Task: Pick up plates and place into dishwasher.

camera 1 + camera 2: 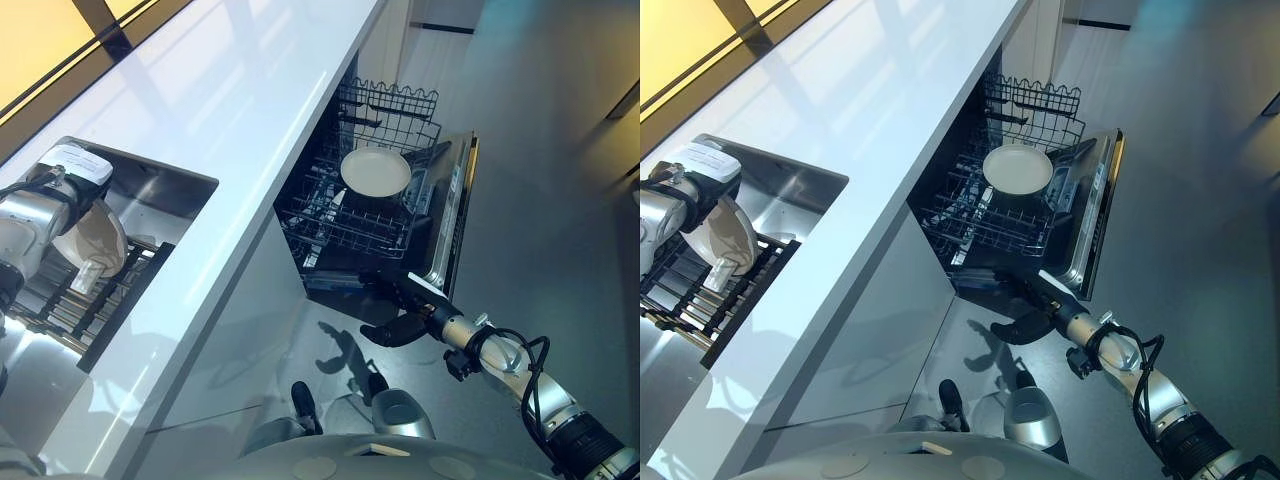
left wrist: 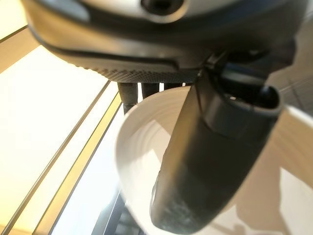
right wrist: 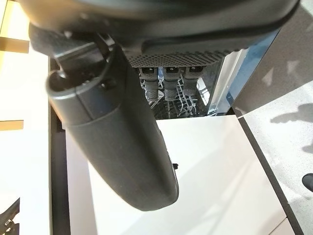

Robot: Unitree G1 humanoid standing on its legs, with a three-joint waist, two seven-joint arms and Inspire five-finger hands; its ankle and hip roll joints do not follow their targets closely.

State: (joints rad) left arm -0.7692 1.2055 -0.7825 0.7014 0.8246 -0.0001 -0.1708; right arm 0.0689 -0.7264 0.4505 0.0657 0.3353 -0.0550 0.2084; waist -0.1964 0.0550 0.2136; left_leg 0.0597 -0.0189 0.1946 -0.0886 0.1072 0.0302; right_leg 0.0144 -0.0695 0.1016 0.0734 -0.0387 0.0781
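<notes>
Kitchen, grey floor (image 1: 560, 180), long white counter (image 1: 240, 110) taken as landmark.

Sink (image 1: 165, 190): steel, sunk into the counter at its near-left end. Dark slatted rack (image 1: 95, 295) lies inside it.

Left hand (image 1: 50, 215): over the sink, above the rack. Fingers closing round a white plate (image 1: 95, 245); in the left wrist view the thumb (image 2: 205, 166) lies across the plate's inner face (image 2: 142, 152) and the other fingers reach behind its rim. Plate leans tilted in the rack.

Dishwasher (image 1: 450, 215): under the counter's front edge, right of the sink, door dropped open toward the floor. Wire basket (image 1: 350, 215) pulled out over the door.

Second plate (image 1: 375, 172): white, round, resting in the basket, face turned up toward the room, well apart from both hands.

Right hand (image 1: 400, 310): low, in front of the counter, at the near corner of the dishwasher door. Fingers loosely spread, thumb apart from them, nothing between them. Whether the fingertips touch the door edge cannot be told. In the right wrist view the fingers (image 3: 171, 83) point toward the basket wires, with the thumb (image 3: 117, 142) over a white cabinet panel (image 3: 210, 171) below the counter.
</notes>
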